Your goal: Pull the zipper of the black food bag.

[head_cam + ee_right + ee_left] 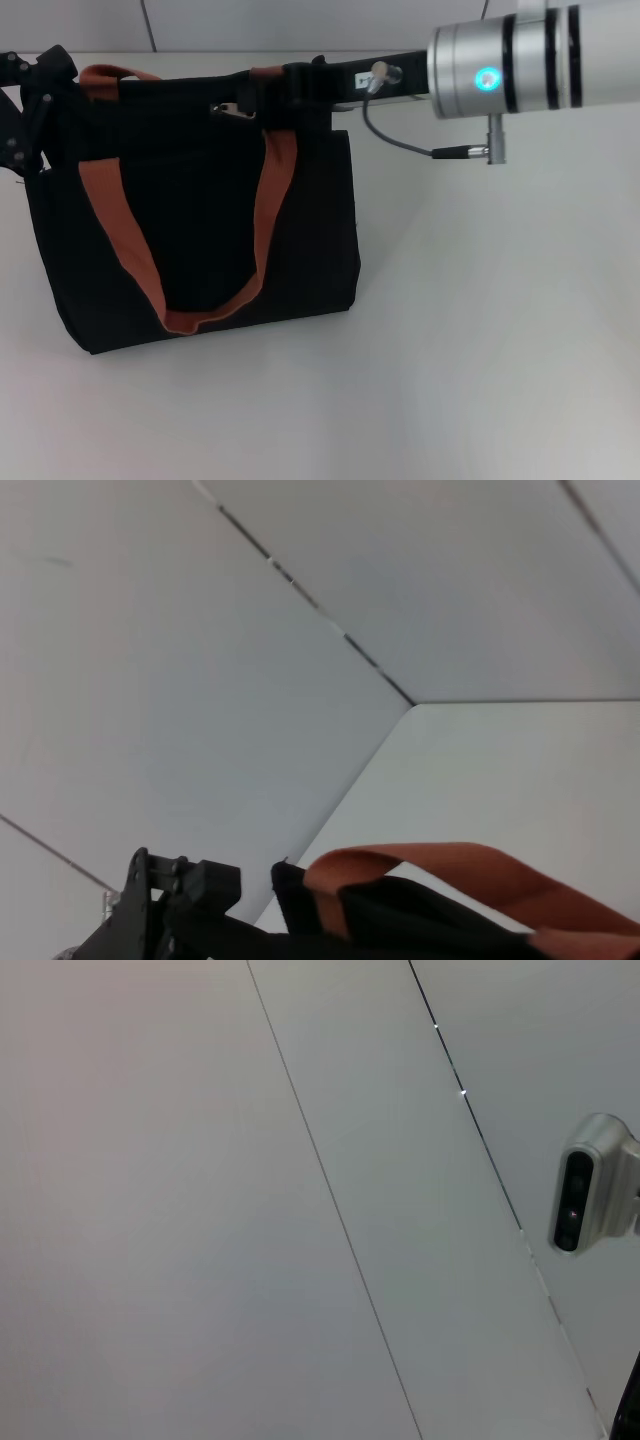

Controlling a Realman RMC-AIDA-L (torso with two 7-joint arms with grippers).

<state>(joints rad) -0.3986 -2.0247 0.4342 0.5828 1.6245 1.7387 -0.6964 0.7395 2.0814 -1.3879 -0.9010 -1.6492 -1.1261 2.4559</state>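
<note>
The black food bag stands upright on the white table, left of centre in the head view, with its brown-orange straps hanging down its front. The silver zipper pull lies on the bag's top edge, a little right of its middle. My right gripper reaches in from the right, over the top edge just right of the pull. My left gripper is at the bag's top left corner and also shows in the right wrist view, beside a strap. The left wrist view shows no bag.
My right arm's silver forearm and its grey cable span the upper right. White table extends to the right of and in front of the bag. A panelled wall stands behind. A silver camera-like unit shows in the left wrist view.
</note>
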